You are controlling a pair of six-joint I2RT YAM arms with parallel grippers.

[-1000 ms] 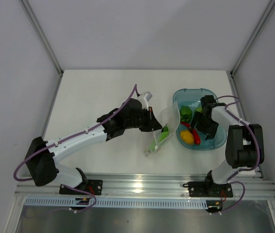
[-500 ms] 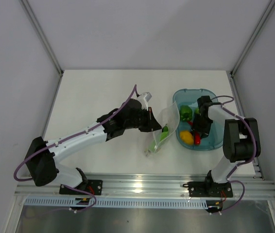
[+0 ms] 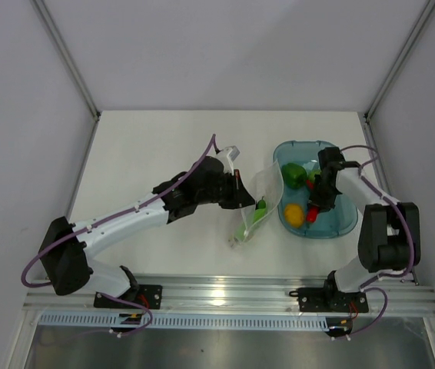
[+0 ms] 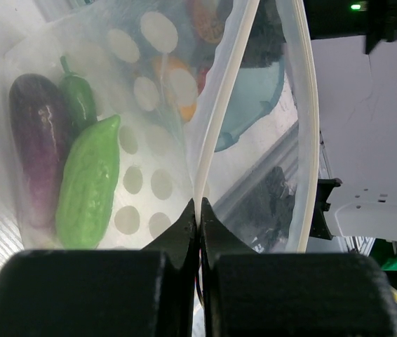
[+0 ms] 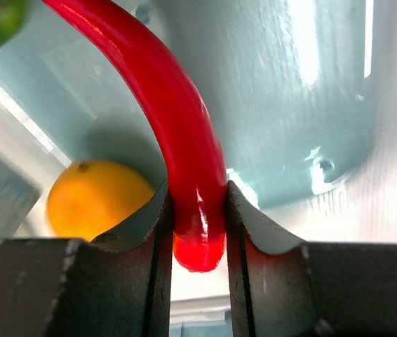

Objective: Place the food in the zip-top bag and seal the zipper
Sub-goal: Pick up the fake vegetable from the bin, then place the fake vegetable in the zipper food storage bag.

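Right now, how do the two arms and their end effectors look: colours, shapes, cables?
Both the left arm and the right arm have white links between bulky black joints. A thin purple cable runs along each, looping free in places. The left end effector and the right end effector each have two matte black fingers. No markings are visible.

A translucent teal tray (image 3: 343, 224) with rounded corners sits flat on the right half of the white bench (image 3: 156, 146), near the right wall (image 3: 425, 138) and well short of the back wall (image 3: 233, 46). Slanted metal posts (image 3: 68, 58) mark the rear corners. A silver rail (image 3: 233, 292) runs along the near edge, with a slotted strip (image 3: 202, 319) just in front of it.
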